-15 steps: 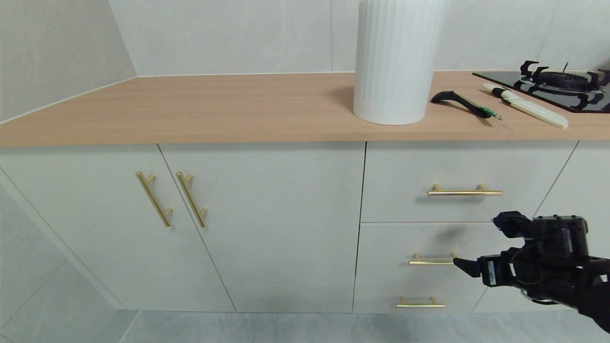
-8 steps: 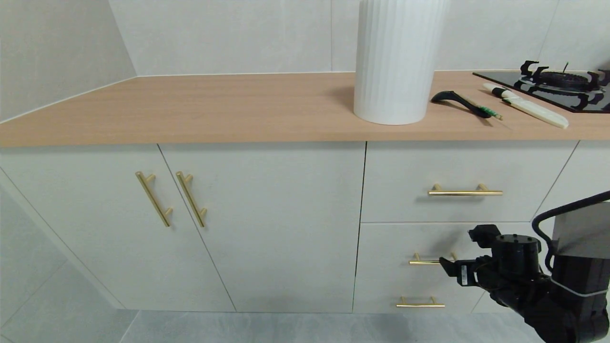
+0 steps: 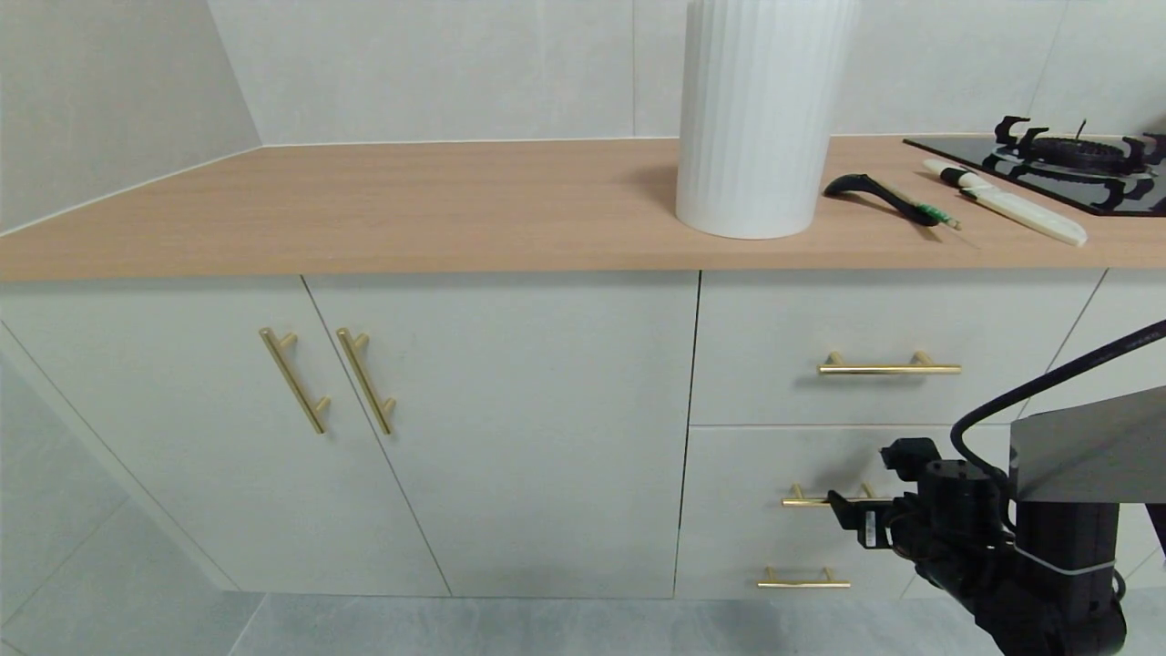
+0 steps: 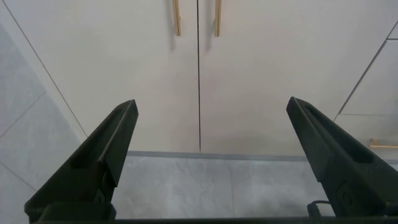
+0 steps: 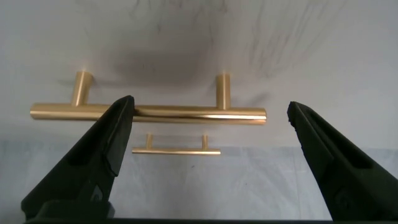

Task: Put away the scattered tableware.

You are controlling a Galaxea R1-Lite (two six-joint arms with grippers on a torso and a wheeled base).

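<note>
On the wooden counter (image 3: 410, 205) lie a black spoon (image 3: 874, 194), a thin stick with a green band (image 3: 931, 215) and a white knife with a black collar (image 3: 1011, 205), all right of a tall white ribbed container (image 3: 756, 118). My right gripper (image 3: 865, 485) is low in front of the drawers, open, its fingers standing in front of the middle drawer's brass handle (image 3: 824, 499). In the right wrist view that handle (image 5: 149, 113) runs across between the open fingers (image 5: 93, 168), close ahead, not clamped. My left gripper (image 4: 211, 104) is open and holds nothing, facing the cabinet doors (image 4: 199, 74) near the floor.
A black gas hob (image 3: 1066, 159) sits at the counter's right end. Below the counter are two doors with brass handles (image 3: 364, 378), then a stack of three drawers: top handle (image 3: 888, 367), bottom handle (image 3: 803, 580). All of them are shut. Grey tiled floor (image 3: 547, 629) below.
My right gripper has moved left and slightly down, closing in on the middle drawer's handle. More of the right arm has come into view. The counter items have not moved.
</note>
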